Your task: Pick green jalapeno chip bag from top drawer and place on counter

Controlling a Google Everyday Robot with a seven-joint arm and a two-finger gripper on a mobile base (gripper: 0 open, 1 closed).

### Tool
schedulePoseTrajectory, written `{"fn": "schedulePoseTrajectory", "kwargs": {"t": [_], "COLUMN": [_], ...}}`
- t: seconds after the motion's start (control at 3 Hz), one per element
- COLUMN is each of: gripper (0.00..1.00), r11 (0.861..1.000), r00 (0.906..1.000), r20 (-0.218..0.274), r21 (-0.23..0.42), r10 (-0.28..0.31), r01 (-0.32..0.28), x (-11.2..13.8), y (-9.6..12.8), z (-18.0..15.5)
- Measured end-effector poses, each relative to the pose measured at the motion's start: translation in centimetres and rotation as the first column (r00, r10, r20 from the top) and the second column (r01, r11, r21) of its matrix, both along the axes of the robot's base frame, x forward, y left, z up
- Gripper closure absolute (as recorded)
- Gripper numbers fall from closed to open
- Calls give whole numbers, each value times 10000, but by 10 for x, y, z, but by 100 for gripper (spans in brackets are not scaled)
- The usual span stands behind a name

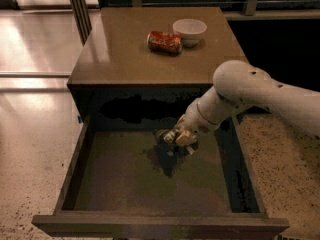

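Inside the top drawer (150,223), toward its back wall and a little right of its middle, we see the green jalapeno chip bag (167,141). It shows as a small, dark, crumpled shape with pale patches along its upper edge. It is tilted and seems to hang just clear of the drawer's olive-brown bottom. A dark shadow (167,165) lies on that bottom directly beneath the bag and a little nearer the drawer's front.

The gripper (182,136) is at the bag's upper right edge, over the rear part of the drawer, and we read its fingers as clamped on the bag's top. We cannot make out the lettering on the bag.

From the gripper, the white arm (250,91) climbs up and to the right. It passes over the drawer's back right corner, bends at a rounded joint above that corner, and runs out past the drawer's right side.

The drawer is pulled fully open toward us. Its dark grey frame runs all the way round, and its front wall is the part closest to us.

Above and behind the drawer is the counter (125,59), the brown, slightly glossy top of the cabinet the drawer slides from. Well behind the drawer, near the counter's middle, a red crushed can (164,41) lies on its side. A white bowl (189,30) stands just beside the can on the right, and we cannot tell whether the two touch.

Left and right of the drawer spreads the pale speckled floor (35,139).
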State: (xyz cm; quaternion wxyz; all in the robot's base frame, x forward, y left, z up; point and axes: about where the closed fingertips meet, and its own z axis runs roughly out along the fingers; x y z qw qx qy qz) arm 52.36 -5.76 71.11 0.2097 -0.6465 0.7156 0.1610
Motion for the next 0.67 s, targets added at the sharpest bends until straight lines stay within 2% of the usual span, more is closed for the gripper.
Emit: {"fn": "schedulePoseTrajectory", "kwargs": {"t": [0.33, 0.67], "gripper": [100, 100], "r11": [9977, 9943], "r00": [9967, 9897], "r20": [467, 956], "r21": [-195, -189], "r10": [658, 1065], "r01": [-650, -1052], "x": [32, 57], "y": [20, 39], "z": [72, 140]}}
